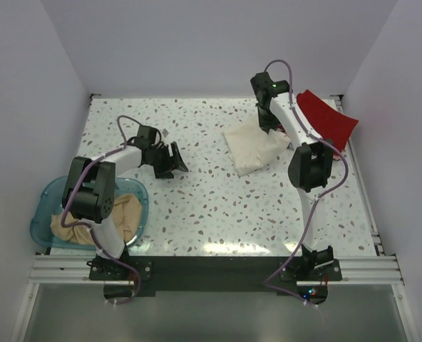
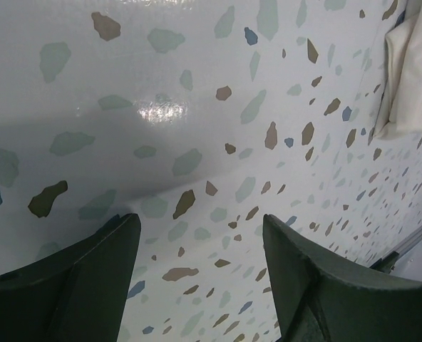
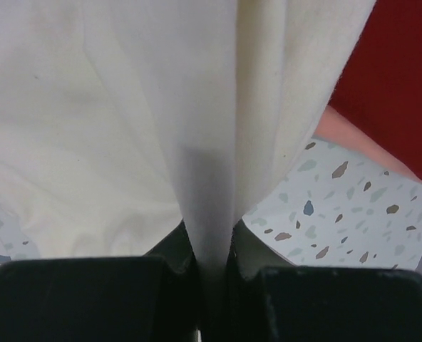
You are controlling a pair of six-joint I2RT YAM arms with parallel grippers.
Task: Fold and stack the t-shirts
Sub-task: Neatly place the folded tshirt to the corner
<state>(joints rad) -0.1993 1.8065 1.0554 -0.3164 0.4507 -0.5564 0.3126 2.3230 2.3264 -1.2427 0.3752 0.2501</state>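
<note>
Cream-white cotton t-shirt (image 1: 254,148), partly folded, lay on the speckled white table (image 1: 211,206), far and right of centre. The right gripper (image 1: 267,122) was clamped narrow on a fold of it at its far edge; in the right wrist view the cloth (image 3: 125,107) ran straight between the closed fingers (image 3: 90,299). The red cotton t-shirt (image 1: 329,118) was spread at the far right corner, just right of the cream one. A salmon pink strip (image 3: 348,132) showed under its edge. The tan-beige t-shirt (image 1: 127,212) was bunched in a translucent blue plastic tub (image 1: 43,206) at the near left edge. The left gripper (image 1: 172,161) was spread wide over bare table left of centre, holding nothing and well apart from the shirts.
</note>
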